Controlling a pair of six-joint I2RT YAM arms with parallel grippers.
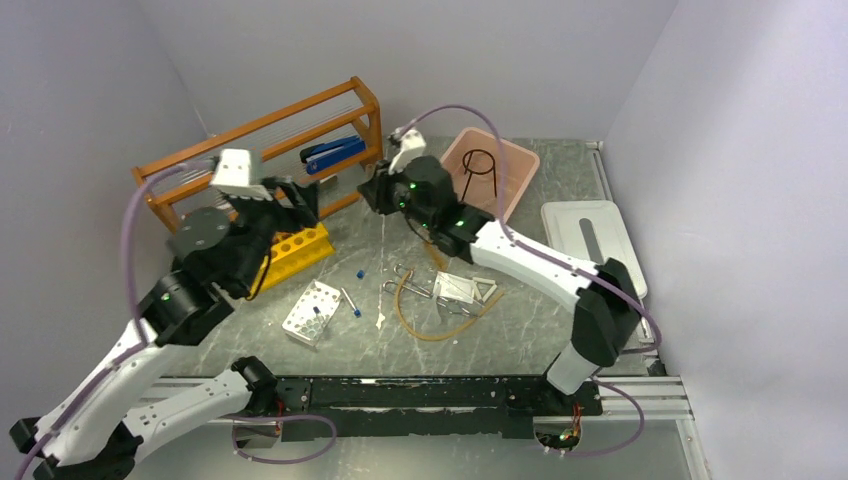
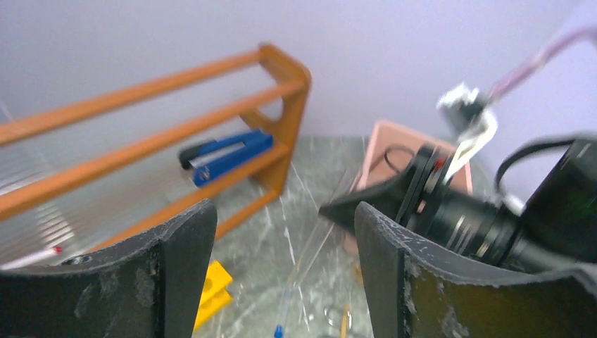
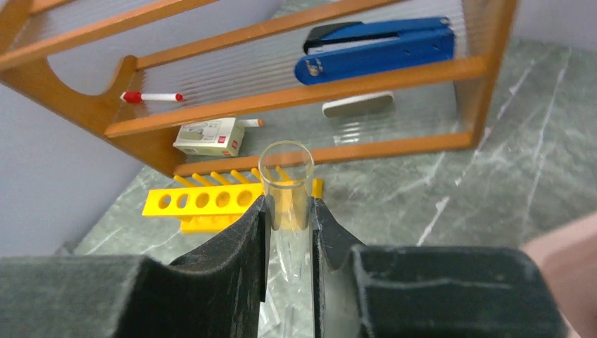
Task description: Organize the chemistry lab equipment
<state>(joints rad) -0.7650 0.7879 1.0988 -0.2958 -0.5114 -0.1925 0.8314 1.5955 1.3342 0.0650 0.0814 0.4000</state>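
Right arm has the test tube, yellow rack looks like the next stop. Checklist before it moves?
1. Right tool shut on test tube: ok, both fingers against the glass.
2. Tube's lower end: cannot tell, hidden between the fingers.
3. Yellow rack holes free: ok, the visible ones are empty.
4. Left tool open and empty: ok.
5. Left arm clear of the rack: not ok, it covers the rack's end in the top view.
6. Gap between left tool and right arm: cannot tell, they look close in the left wrist view.
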